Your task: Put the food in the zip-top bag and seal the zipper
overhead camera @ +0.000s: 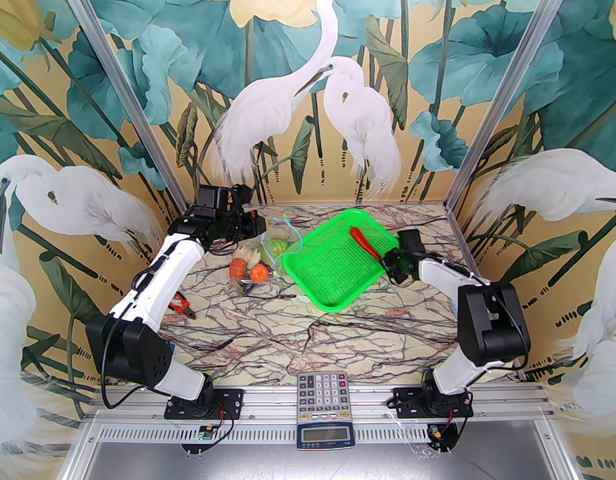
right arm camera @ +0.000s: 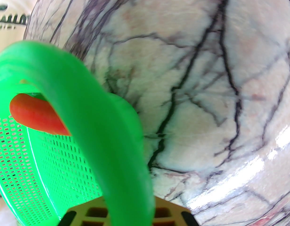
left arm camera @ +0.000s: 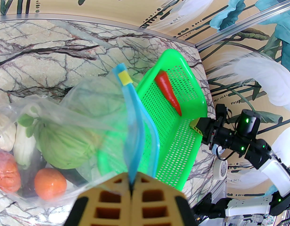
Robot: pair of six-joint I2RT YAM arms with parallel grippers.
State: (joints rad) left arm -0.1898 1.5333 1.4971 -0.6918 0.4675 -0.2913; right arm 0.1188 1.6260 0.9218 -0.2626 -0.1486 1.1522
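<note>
Pouring step: one red chili [overhead camera: 364, 242] left in the basket [overhead camera: 338, 308]
Left gripper [left arm camera: 131, 181] pinches the zipper [left arm camera: 135, 126], holding the zip-top bag [left arm camera: 64, 98] open near the table's far edge. Right gripper [overhead camera: 390, 262] clamps the tilted basket's rim. Next, probably a steeper tip.

The scene is lit brightly and evenly from above. In the top view everything is rendered sharply, and only soft, faint shadows are cast on the table [overhead camera: 338, 328] under the arms and beside the basket [overhead camera: 338, 263]. In the left wrist view the bag [left arm camera: 88, 95] is crossed by a pale sheen, the left gripper [left arm camera: 131, 176] at the bottom edge is seen out of focus, and the table's far edge is bowed by the lens. In the right wrist view the basket rim is heavily blurred, the chili [right arm camera: 34, 116] is softened, white glare is thrown off the table at lower right, and the table edge is strongly curved.
</note>
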